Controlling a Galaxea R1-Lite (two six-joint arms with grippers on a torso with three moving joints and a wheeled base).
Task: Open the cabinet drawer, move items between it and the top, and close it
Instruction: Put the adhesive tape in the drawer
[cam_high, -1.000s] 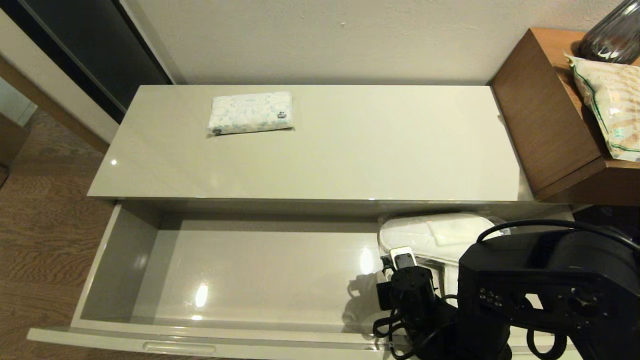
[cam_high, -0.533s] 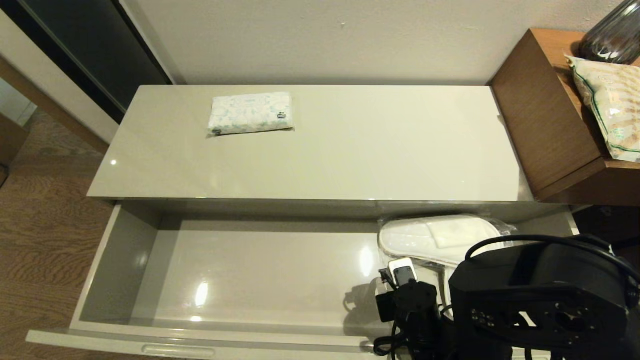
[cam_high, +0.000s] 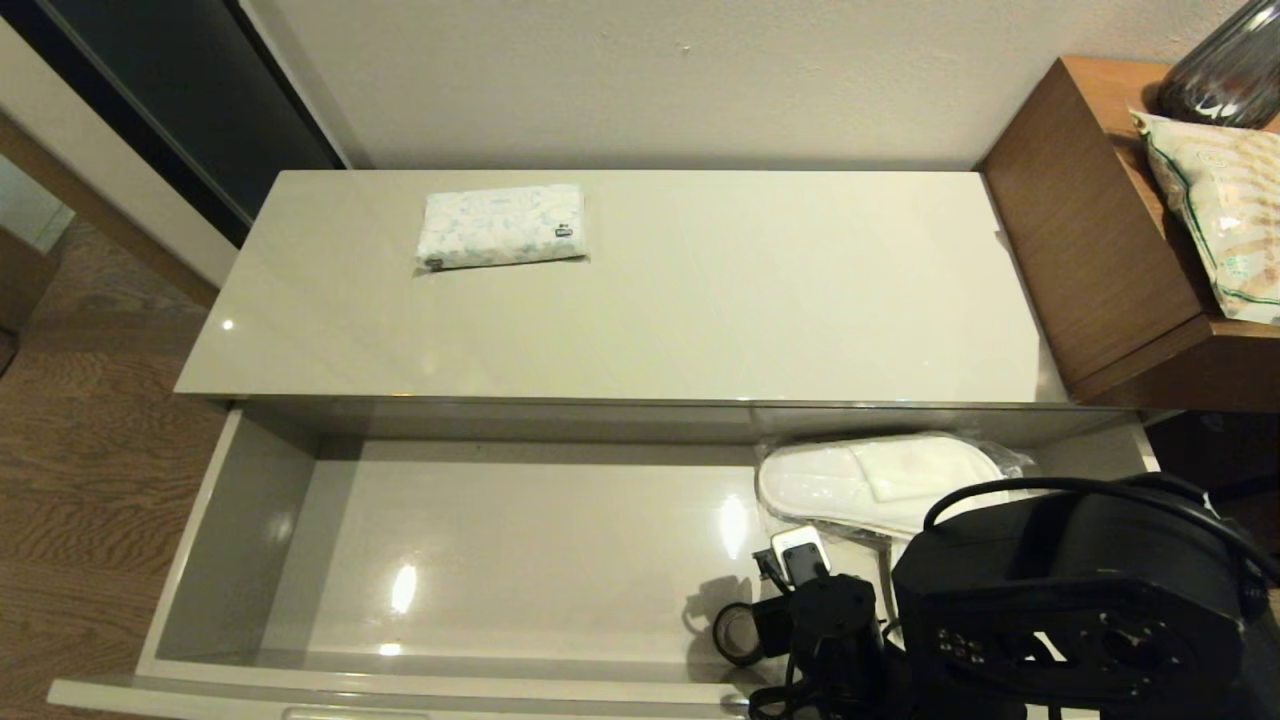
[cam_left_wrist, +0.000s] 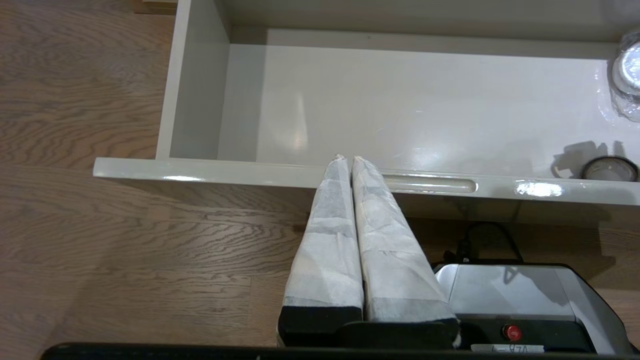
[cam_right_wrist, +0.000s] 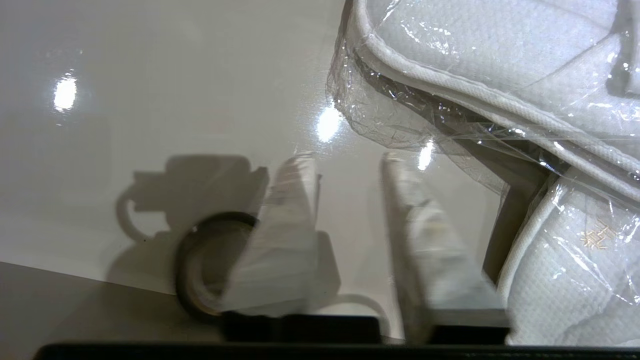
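Wood-grain flooring and one pale wall frame your workspace. You have one top (cam_high: 700, 300), long and glossy cream, carrying one tissue pack (cam_high: 500, 225) at its far left. Below it, one cabinet drawer (cam_high: 230, 530) stands pulled fully open toward you. One brown wooden side unit (cam_high: 1090, 230) stands at the right, bearing one beige green-edged bag (cam_high: 1215, 205).

Inside the drawer, at its right end, you have bagged white slippers (cam_high: 880, 475); the count is unclear under the plastic. One black tape roll (cam_high: 735, 633) lies on the drawer floor at the near right, just left of your right gripper (cam_right_wrist: 350, 195), whose fingers are spread apart and hold nothing. Your left gripper (cam_left_wrist: 347, 160) hangs outside the drawer's front edge, fingers pressed together, empty.
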